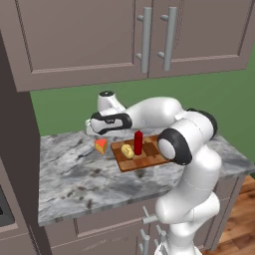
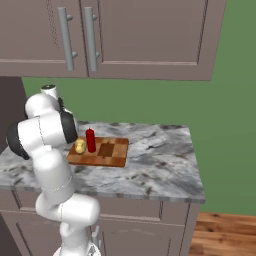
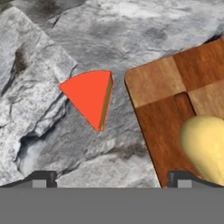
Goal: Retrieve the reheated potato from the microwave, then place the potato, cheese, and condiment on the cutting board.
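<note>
- Hand view: the tool (image 3: pixel 111 178) hangs above the counter (image 3: pixel 131 39) with its jaws spread wide and nothing between them.
- The cheese (image 3: pixel 89 98) lies on the counter ahead of the tool, just beside the cutting board (image 3: pixel 164 94) edge, not on it.
- The potato (image 3: pixel 205 144) and, in the left base view, the condiment (image 1: pixel 138 142) rest on the board, off to one side of the tool.
- Judgement: the cheese is the remaining item. Centre over the wedge, descend straight, and close across its flat faces.
- Risk: a tapered wedge may squirt out; the board edge is close.

Grey marble counter (image 2: pixel 160 165) beneath taupe wall cabinets (image 2: pixel 150 35), green wall (image 2: pixel 225 125) behind, wooden floor (image 2: pixel 225 235) at right.
</note>
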### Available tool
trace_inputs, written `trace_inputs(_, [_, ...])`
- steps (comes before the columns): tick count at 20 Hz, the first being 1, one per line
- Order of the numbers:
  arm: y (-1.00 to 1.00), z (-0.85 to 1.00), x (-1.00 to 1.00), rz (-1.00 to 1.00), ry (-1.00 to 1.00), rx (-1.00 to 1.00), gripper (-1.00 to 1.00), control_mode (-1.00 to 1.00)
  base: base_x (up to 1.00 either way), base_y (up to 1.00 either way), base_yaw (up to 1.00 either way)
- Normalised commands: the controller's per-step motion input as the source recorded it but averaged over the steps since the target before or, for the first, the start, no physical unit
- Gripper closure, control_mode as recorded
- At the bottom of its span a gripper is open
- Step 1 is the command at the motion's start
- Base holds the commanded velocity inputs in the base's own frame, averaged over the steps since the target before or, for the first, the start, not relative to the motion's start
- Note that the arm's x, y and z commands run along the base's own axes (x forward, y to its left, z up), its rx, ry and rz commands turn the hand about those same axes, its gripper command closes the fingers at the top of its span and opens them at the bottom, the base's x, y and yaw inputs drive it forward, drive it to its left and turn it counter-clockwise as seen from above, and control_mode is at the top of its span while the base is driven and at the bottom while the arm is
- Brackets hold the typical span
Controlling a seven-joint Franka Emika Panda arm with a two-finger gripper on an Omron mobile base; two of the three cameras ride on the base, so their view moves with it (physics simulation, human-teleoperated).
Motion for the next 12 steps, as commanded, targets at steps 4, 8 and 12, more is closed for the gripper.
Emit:
trace_inputs(4, [0.13,-0.23,0.33,0.00,-0.01,-0.01,-1.00,-1.00,0.00,0.00,0.00])
trace_inputs(8, [0.11,-0.18,0.34,0.00,-0.03,-0.01,-1.00,-1.00,0.00,0.00,0.00])
trace_inputs(12, [0.08,-0.12,0.31,0.00,-0.02,0.00,-1.00,-1.00,0.00,0.00,0.00])
